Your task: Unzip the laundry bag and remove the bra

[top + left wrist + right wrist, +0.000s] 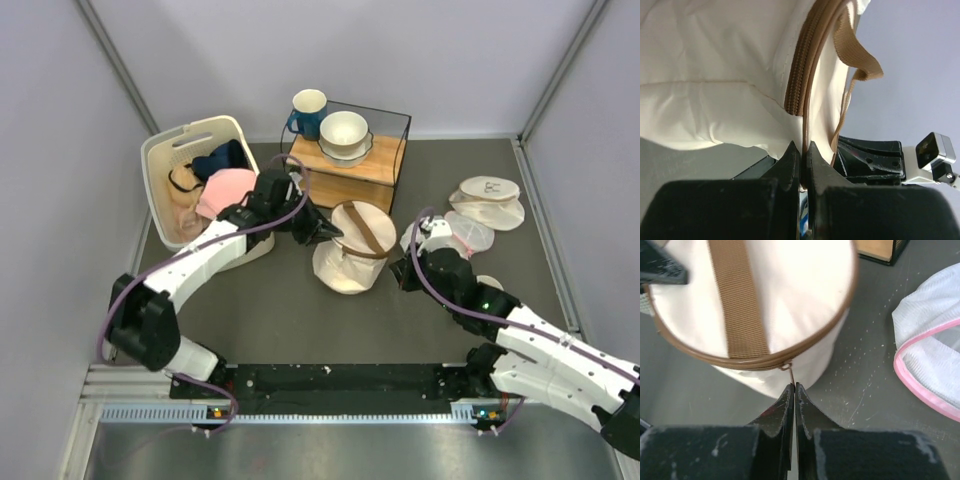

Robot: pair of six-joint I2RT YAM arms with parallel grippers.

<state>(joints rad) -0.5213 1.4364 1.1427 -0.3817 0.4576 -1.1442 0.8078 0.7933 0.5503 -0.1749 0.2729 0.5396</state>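
Observation:
The laundry bag point(352, 250), a cream cylinder with a brown strap point(735, 300) across its lid, stands tilted at the middle of the table. My left gripper point(335, 232) is at its left upper side, shut point(803, 147) on the bag's brown trim point(715, 65) just below the end of the brown zipper point(802, 65). My right gripper point(397, 272) is at the bag's right side. In the right wrist view its jaws point(794, 386) are shut on the thin metal zipper pull point(789, 372) hanging from the closed zipper rim. The bra is hidden.
A cream plastic basket point(165, 160) with pink and dark garments stands at the back left. Behind the bag, a wooden box point(345, 170) in a black wire frame carries a blue mug point(308, 112) and bowls point(344, 132). White mesh pouches with pink rims point(932, 360) lie to the right.

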